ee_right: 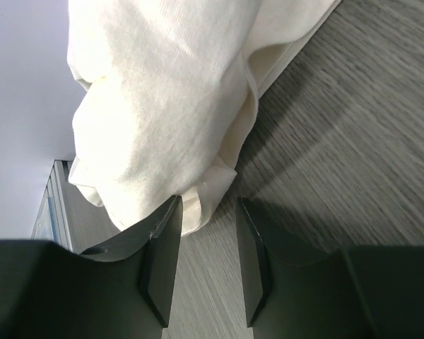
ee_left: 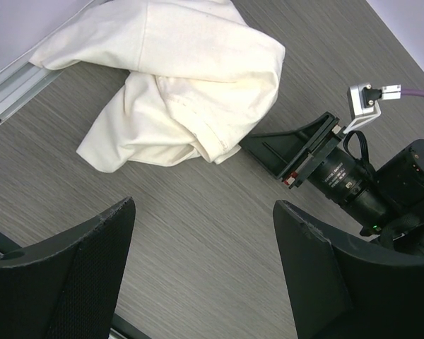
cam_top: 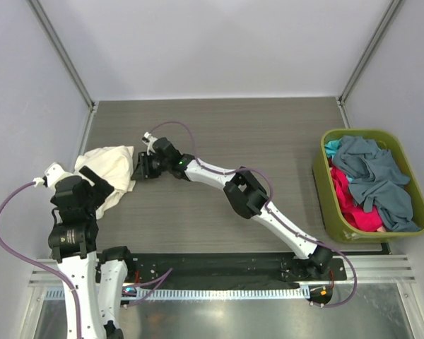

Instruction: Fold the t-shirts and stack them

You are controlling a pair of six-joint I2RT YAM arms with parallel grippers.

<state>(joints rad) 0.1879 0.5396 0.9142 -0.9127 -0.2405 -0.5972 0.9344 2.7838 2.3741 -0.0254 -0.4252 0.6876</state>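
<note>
In the top view, the cream t-shirt [cam_top: 113, 159] lies crumpled at the left of the frame on the table [cam_top: 268, 127], close to the left wall. The left gripper [cam_top: 99, 185] hangs over its lower edge, and the right gripper [cam_top: 138, 166] reaches across to its right edge. At the far right of the frame, the olive basket [cam_top: 324, 194] holds a grey-blue tee [cam_top: 374, 173], a red-pink tee [cam_top: 353, 205] and a teal tee [cam_top: 332, 147] in a heap.

In the left wrist view, the cream t-shirt fills the upper left, bunched into thick rolls with a sleeve hem turned under at its lower right. The left gripper [ee_left: 198, 247] is spread wide over bare table below the cloth and holds nothing. The right gripper's tip touches the cloth's lower right fold.

In the right wrist view, the right gripper [ee_right: 205, 261] is only narrowly parted. A small fold of hem sits just inside its mouth, but a gap shows beside it, so we judge the cloth is not yet pinched.

We expect the shirt to be light, limp and not slippery. It will sag and drag rather than keep its shape. We would take it by a hem or shoulder seam, pinching a single layer, with both grippers well apart to spread it flat.
</note>
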